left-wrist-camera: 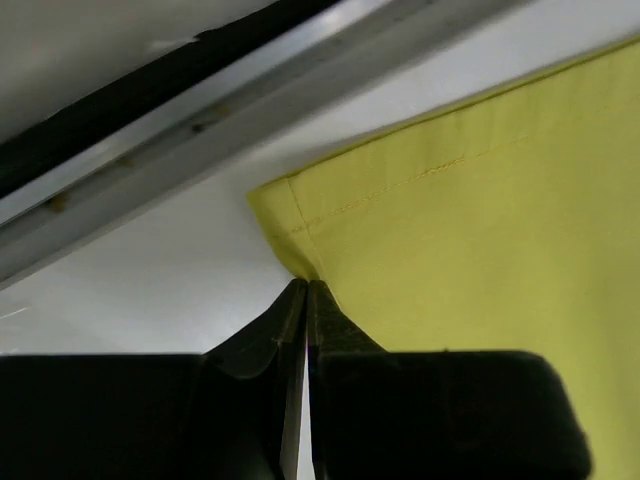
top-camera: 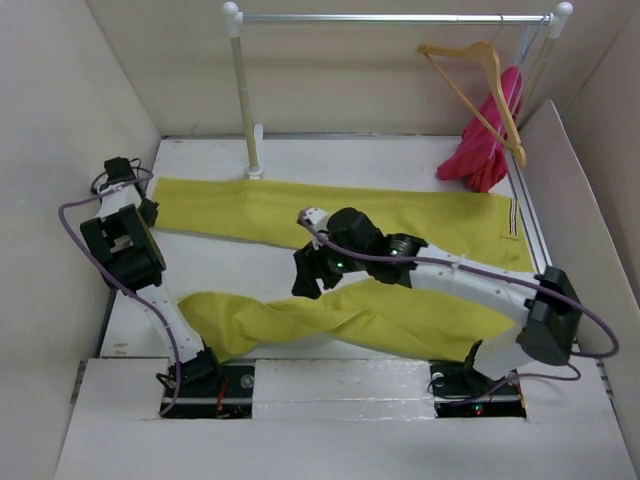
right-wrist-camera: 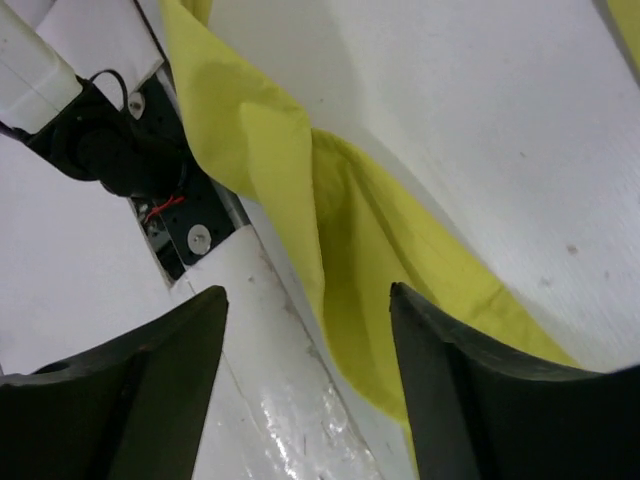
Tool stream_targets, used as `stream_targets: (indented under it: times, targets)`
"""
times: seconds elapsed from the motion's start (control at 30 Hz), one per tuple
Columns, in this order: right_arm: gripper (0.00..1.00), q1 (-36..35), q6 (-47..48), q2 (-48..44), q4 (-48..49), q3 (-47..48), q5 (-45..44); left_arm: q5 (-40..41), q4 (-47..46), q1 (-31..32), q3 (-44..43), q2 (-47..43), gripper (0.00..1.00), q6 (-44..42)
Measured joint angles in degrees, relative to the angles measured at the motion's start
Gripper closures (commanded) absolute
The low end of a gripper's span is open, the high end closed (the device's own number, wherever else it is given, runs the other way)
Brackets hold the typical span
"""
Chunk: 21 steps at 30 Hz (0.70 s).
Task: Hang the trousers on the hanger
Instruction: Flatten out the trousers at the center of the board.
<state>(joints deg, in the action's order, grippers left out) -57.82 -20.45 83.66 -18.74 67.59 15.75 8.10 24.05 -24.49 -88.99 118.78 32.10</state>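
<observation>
Closest to the arm bases, one leg of the trousers [top-camera: 400, 215] lies rumpled and folded across the white surface [top-camera: 350, 155]. Over that leg's left part hangs the right gripper [right-wrist-camera: 305, 390], its dark fingers [right-wrist-camera: 160, 390] spread wide with nothing between them; the wrist view shows creased yellow-green cloth below the gap.

Farther back, the other leg stretches flat from left to right, ending at the waist on the right, where a small striped band [top-camera: 514, 217] shows. At this leg's left end sits the left gripper [left-wrist-camera: 305, 290], fingers pressed together, their tips touching the stitched hem corner; whether any cloth is caught between them cannot be told.

At the far wall stands a white-and-silver rail [top-camera: 390, 18]. The wooden hanger [top-camera: 495, 85] hangs from its right end, tilted, beside a pink garment [top-camera: 490, 145].
</observation>
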Motion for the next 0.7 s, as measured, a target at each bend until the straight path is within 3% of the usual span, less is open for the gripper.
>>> stream_targets:
  times: [0.1, 0.17, 0.2, 0.23, 0.27, 0.43, 0.7]
  targets:
    - [0.23, -0.7, 3.9, 9.6, -0.6, 8.7, 4.3, 0.6, 1.6, -2.1, 3.0, -3.9, 0.92, 2.2]
    - [0.21, -1.2, 6.2, 17.2, -0.5, 16.9, 7.5, 1.2, 2.5, -2.4, 4.9, -7.2, 0.73, 3.5]
    - [0.2, -1.5, 7.2, 21.0, -0.4, 21.2, 9.1, 1.4, 2.7, -2.2, 5.9, -9.0, 0.7, 3.8]
    - [0.19, -1.6, 8.0, 24.0, -0.2, 24.6, 10.5, 1.4, 3.0, -2.2, 7.0, -11.3, 0.56, 4.4]
    - [0.19, -1.8, 8.7, 27.1, 0.0, 28.0, 11.8, 1.2, 3.1, -1.9, 8.1, -13.7, 0.51, 4.6]
    - [0.18, -2.5, 10.2, 40.9, 0.0, 42.4, 20.9, -2.2, 1.3, -1.2, 10.8, -27.0, 0.5, 5.3]
    - [0.17, -5.3, 7.9, 51.9, 1.0, 48.3, 28.7, -8.1, -4.2, 1.7, 16.1, -41.9, 0.51, 6.7]
